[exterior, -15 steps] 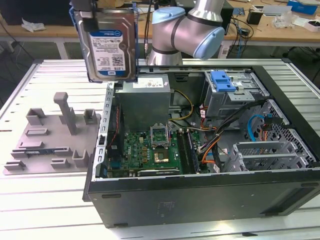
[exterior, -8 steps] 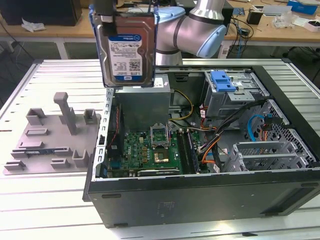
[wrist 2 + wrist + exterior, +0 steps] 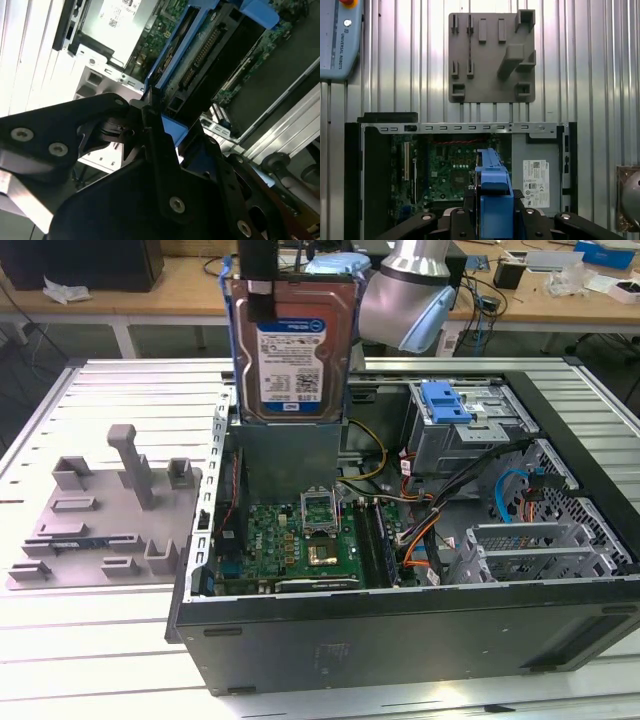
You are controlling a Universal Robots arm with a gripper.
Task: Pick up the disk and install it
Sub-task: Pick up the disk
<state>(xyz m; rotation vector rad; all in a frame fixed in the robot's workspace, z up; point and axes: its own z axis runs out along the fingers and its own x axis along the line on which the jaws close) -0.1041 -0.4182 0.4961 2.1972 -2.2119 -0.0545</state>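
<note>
The disk is held upright by its blue carrier, clamped between the fingers of the end effector, above the motherboard of the open computer case on the counter.

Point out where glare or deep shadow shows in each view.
Exterior view: even light on the disk. First wrist view: bright streaks along the ribbed table. Second wrist view: the table washes out white, the end effector sits dark.
</note>
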